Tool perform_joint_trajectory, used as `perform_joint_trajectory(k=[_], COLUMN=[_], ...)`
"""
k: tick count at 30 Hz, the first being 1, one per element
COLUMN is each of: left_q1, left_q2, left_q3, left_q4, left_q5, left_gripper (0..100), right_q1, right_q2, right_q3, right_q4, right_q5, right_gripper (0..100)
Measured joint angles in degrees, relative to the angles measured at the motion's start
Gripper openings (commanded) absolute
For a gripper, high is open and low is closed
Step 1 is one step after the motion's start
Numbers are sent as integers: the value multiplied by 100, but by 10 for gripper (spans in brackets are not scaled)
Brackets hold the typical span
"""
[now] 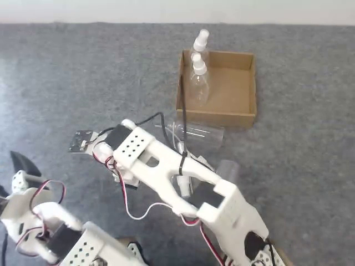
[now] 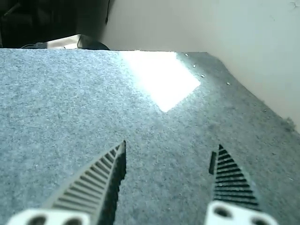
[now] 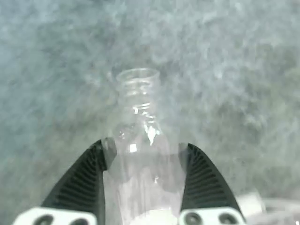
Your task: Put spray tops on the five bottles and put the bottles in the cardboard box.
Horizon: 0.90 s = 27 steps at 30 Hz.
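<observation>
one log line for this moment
right gripper: shut on uncapped bottle | left gripper: open, over carpet | box: two topped bottles inside | loose bottle: lying before box

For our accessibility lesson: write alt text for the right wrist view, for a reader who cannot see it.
A clear bottle with no top on its open neck sits between the right gripper's two black fingers, which press its sides. Grey carpet lies behind it.

left claw (image 2: 168,161) spread wide above grey carpet (image 2: 70,103).
</observation>
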Motion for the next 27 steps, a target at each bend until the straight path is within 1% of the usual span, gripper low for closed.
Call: perform_joint_trajectory(k=[6, 9, 12, 18, 23, 27], left_q1=[0, 0, 0, 0, 0, 0], left_q2=[0, 0, 0, 0, 0, 0], left_q3=[0, 0, 0, 0, 0, 0], left_q4=[0, 0, 0, 0, 0, 0], left_q5=[0, 0, 0, 0, 0, 0], left_gripper=[269, 269, 269, 269, 269, 269], right_q1=[9, 26, 149, 703, 1266, 1881], right_q2=[-633, -888, -1231, -2119, -2963, -3710], right_q3=[0, 0, 0, 105, 967, 1644], right_q4=[721, 993, 1240, 1310, 1310, 1310], right_q5=[-9, -141, -185, -193, -193, -88], right_gripper=[44, 44, 44, 44, 44, 44])
